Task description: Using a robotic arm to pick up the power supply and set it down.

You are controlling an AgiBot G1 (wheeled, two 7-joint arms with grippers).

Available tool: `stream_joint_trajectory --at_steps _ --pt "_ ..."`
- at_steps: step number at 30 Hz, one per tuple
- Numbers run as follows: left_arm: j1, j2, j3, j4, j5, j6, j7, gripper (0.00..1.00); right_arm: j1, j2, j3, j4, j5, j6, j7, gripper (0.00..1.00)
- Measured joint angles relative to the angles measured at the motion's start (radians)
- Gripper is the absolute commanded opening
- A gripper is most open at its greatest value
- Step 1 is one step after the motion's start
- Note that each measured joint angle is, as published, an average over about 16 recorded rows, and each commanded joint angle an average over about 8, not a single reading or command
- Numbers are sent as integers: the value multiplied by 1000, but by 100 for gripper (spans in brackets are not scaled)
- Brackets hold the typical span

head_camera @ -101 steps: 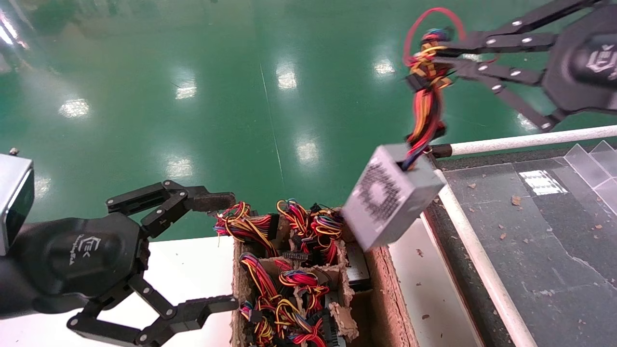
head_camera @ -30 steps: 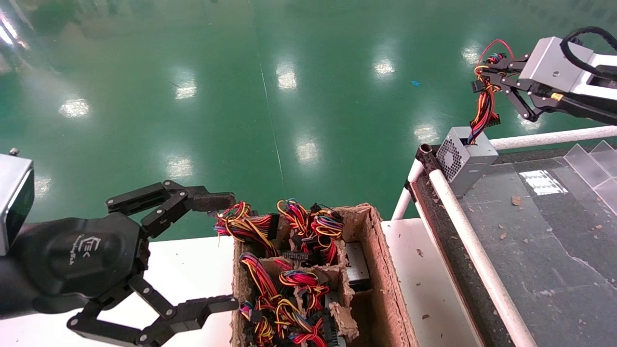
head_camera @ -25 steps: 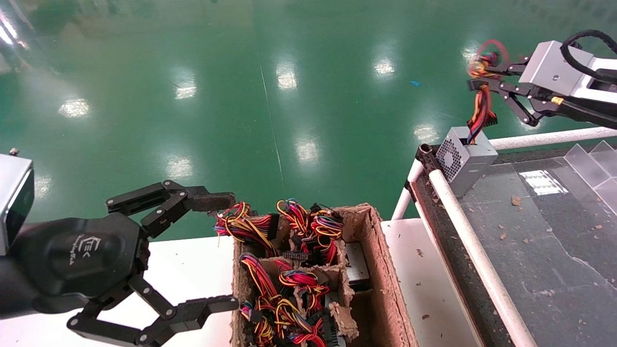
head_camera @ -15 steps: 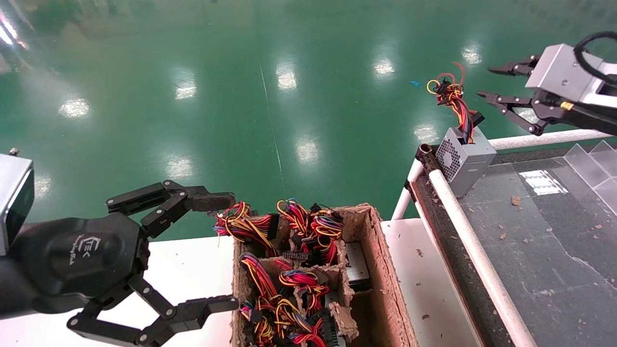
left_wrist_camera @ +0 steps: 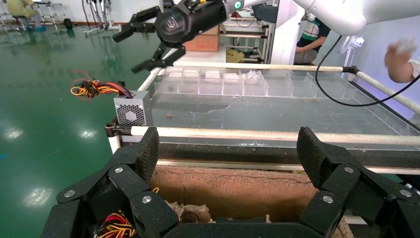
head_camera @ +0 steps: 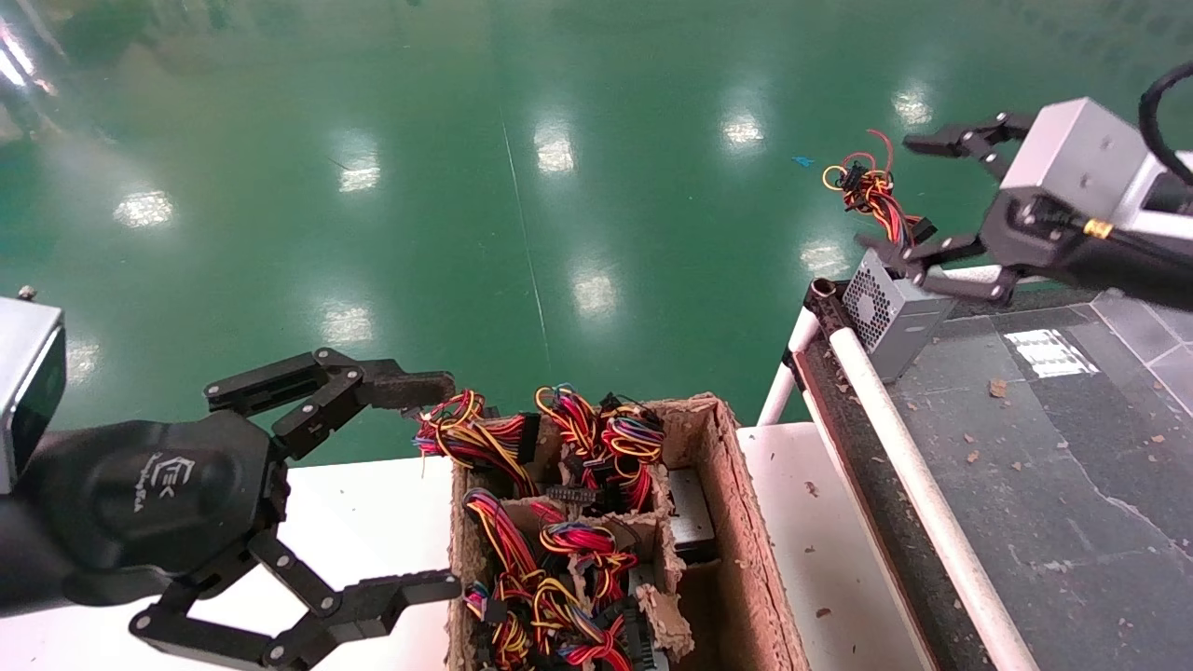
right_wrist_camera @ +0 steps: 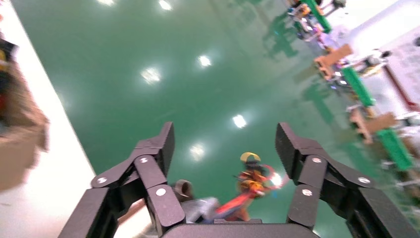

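Note:
The power supply (head_camera: 893, 315), a small grey box with a perforated vent face, rests on the far left corner of the dark table (head_camera: 1025, 447), against the white rail. Its red, yellow and black wires (head_camera: 869, 191) stick up free above it. My right gripper (head_camera: 885, 192) on the white robotic arm hovers just above the box, open, its fingers (head_camera: 960, 140) apart on either side of the wire bundle without touching it. In the right wrist view the wires (right_wrist_camera: 250, 183) sit between the spread fingers. My left gripper (head_camera: 443, 486) stays open, parked beside the cardboard box.
A cardboard box (head_camera: 746, 540) with dividers holds several more wire bundles and grey units. White rails (head_camera: 918, 485) edge the dark table. Clear plastic dividers (left_wrist_camera: 223, 82) line its far side. A person's hand (left_wrist_camera: 401, 54) shows beyond the table. Green floor lies below.
My right gripper carried the power supply by its wires to the table corner, then opened and released them. The box now rests on the table. The left arm has not moved.

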Motion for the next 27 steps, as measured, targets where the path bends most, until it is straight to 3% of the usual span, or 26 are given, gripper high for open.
stream_joint_trajectory --at_steps 20,27 --pt "0 0 0 0 0 0 0 100 -124 13 25 17 279 -178 65 100" --pt "0 0 0 0 0 0 0 100 -146 15 29 19 327 -209 76 100"
